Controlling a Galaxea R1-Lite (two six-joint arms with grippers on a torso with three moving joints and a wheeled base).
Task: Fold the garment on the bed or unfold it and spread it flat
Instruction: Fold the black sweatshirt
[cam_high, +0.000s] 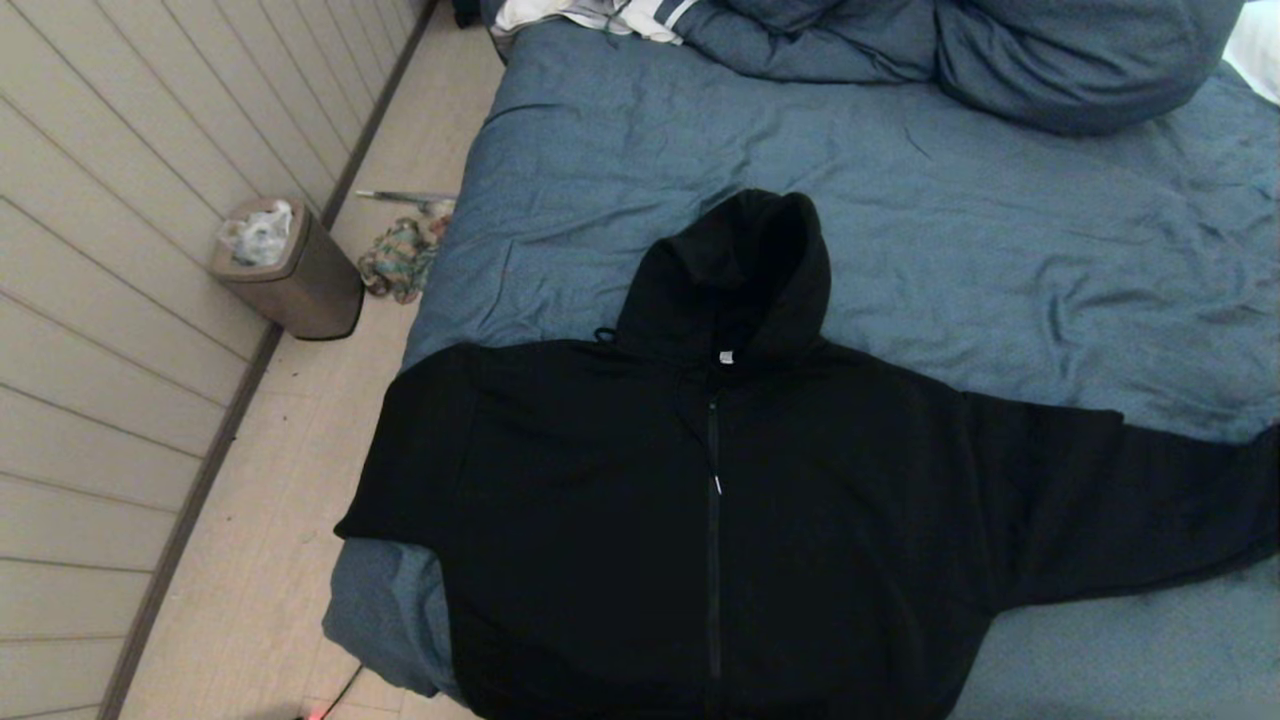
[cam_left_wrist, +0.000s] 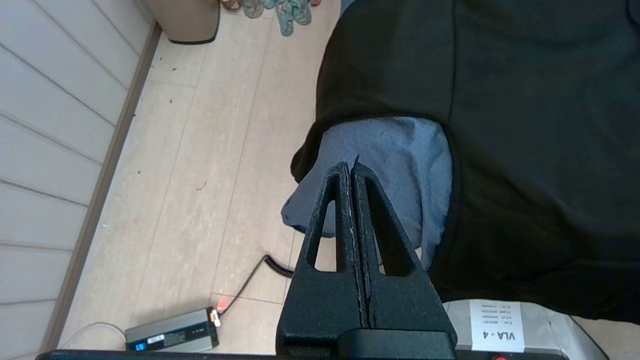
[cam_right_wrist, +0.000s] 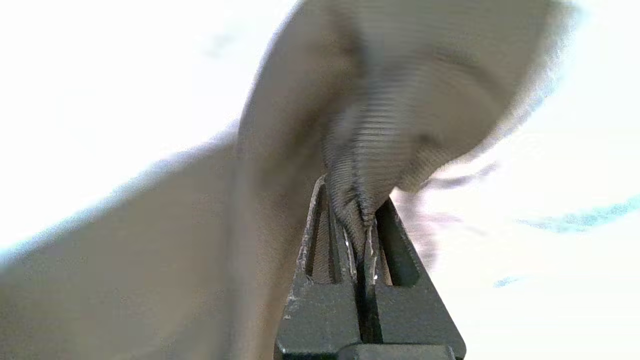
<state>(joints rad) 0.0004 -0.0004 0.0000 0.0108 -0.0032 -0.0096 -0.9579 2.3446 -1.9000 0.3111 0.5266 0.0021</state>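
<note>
A small brown bin (cam_high: 290, 270) is seen by the wall, stuffed with white trash. A colourful rag (cam_high: 398, 258) lies beside it on the floor.

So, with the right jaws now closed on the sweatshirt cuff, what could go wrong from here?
1. The right gripper pinches only a small bunch of ribbed cuff fabric; it may slip out when pulled.
2. The hooded sweatshirt's other sleeve hangs over the bed corner, so a pull might drag it toward the floor.
3. The left gripper hovers shut near that corner and cannot steady the fabric.

A white sticker (cam_left_wrist: 496, 326) on the robot's base reads "VLA - 4".
</note>
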